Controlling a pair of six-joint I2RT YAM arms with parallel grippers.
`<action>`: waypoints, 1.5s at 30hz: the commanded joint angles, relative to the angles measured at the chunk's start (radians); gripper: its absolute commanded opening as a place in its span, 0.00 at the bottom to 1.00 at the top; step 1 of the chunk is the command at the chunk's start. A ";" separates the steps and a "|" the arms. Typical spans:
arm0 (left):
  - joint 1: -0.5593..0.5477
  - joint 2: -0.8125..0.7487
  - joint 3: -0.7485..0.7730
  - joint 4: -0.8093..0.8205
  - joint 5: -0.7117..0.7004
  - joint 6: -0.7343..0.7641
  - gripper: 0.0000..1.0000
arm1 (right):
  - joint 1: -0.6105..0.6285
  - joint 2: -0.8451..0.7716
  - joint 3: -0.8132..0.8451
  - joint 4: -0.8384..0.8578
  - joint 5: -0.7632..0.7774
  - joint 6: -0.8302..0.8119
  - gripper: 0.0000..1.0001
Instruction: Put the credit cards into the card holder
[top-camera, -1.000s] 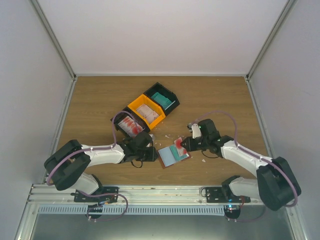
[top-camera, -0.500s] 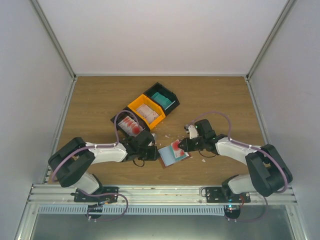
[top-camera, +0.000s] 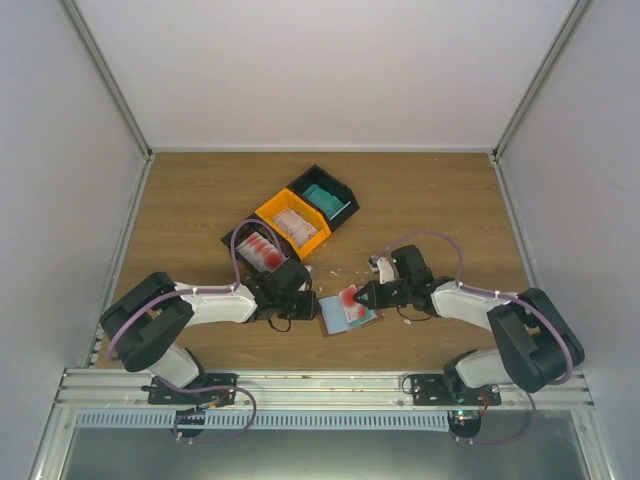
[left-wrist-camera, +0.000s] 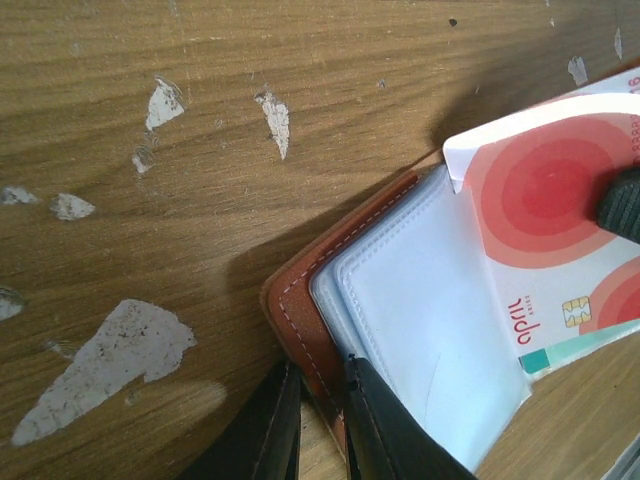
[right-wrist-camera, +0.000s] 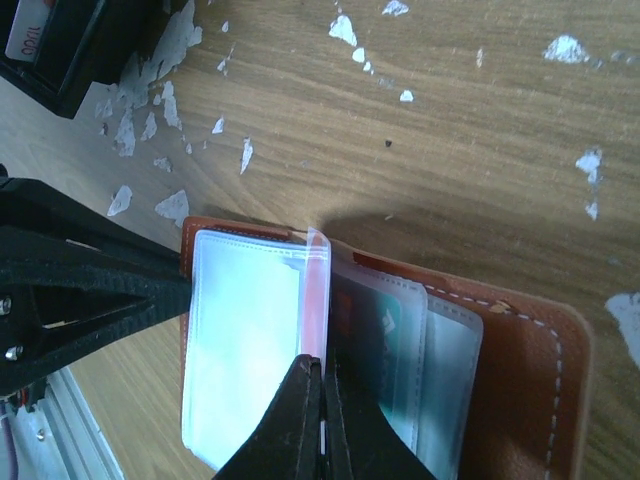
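Note:
The reddish-brown card holder (top-camera: 343, 318) lies open on the table between the arms, its clear sleeves (left-wrist-camera: 430, 320) showing. My left gripper (top-camera: 311, 307) comes from the left, and its jaws (left-wrist-camera: 322, 385) are shut on the holder's leather edge (left-wrist-camera: 300, 310). My right gripper (top-camera: 363, 296) is shut on a white credit card with red rings (left-wrist-camera: 540, 190). The right wrist view shows that card (right-wrist-camera: 317, 290) edge-on, standing among the sleeves. A teal credit card (right-wrist-camera: 392, 330) sits inside a sleeve beside it.
Three bins stand behind the holder: a black one with red-and-white cards (top-camera: 262, 250), an orange one (top-camera: 293, 226) and a black one with teal cards (top-camera: 325, 198). White scraps (left-wrist-camera: 105, 370) dot the wood around the holder.
My right gripper has carried the white-and-red card left and down onto the open holder. My left gripper has closed onto the holder's left edge.

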 joint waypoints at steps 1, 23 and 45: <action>-0.008 0.011 -0.019 -0.047 -0.051 0.007 0.17 | 0.006 -0.035 -0.069 -0.009 0.016 0.082 0.01; -0.104 -0.100 -0.093 0.014 0.023 -0.084 0.22 | 0.007 -0.302 -0.279 0.178 0.071 0.316 0.00; -0.173 0.038 -0.027 -0.002 -0.017 -0.112 0.07 | 0.014 -0.279 -0.401 0.384 0.026 0.453 0.00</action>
